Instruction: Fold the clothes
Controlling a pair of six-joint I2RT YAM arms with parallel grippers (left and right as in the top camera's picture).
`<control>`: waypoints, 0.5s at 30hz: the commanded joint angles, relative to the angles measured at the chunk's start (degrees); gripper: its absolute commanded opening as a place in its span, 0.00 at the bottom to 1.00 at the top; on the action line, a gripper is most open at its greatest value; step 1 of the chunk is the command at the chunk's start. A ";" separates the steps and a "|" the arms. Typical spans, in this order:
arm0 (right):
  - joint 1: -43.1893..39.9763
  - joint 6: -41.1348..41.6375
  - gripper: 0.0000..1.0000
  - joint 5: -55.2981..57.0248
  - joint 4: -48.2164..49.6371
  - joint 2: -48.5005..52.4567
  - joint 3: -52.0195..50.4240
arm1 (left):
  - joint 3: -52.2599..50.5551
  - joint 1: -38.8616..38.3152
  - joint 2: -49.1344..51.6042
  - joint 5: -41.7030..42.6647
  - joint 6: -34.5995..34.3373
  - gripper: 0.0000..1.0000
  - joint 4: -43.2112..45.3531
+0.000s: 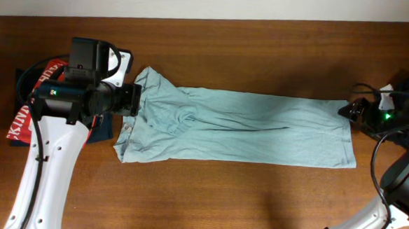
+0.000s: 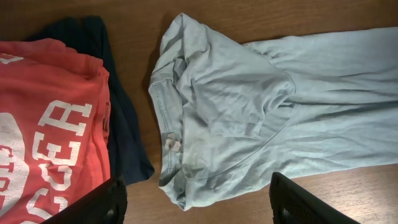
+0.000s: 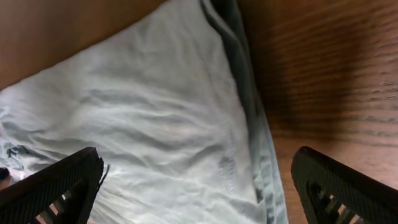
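A pale blue garment [image 1: 246, 127] lies folded lengthwise across the wooden table, collar end at the left, hem at the right. My left gripper [image 1: 131, 100] is open and empty above the collar end; in the left wrist view the bunched collar [image 2: 205, 112] lies between and ahead of its fingers [image 2: 199, 208]. My right gripper [image 1: 355, 110] is open and empty above the hem's far corner; in the right wrist view the hem [image 3: 249, 124] runs between its fingers [image 3: 199, 186].
A red printed shirt [image 2: 43, 118] lies on a dark navy garment [image 2: 124, 137] at the table's left edge, under my left arm; it also shows in the overhead view [image 1: 23, 122]. Bare wood [image 1: 221, 199] lies in front of the garment.
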 commanded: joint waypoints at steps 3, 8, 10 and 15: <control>-0.20 -0.87 0.99 0.07 -0.42 3.45 0.87 | -0.26 0.11 -0.04 -0.22 0.04 0.73 -0.39; -1.03 -0.87 0.99 1.40 -1.07 5.88 0.85 | -0.26 0.11 -0.04 -0.22 0.07 0.73 -0.79; -1.05 -0.92 0.99 1.66 -1.25 7.32 0.85 | -0.26 0.11 -0.04 -0.22 0.07 0.73 -0.76; -1.03 -1.14 0.99 3.37 -1.38 10.40 0.74 | -0.26 0.11 -0.04 -0.22 0.04 0.73 -0.79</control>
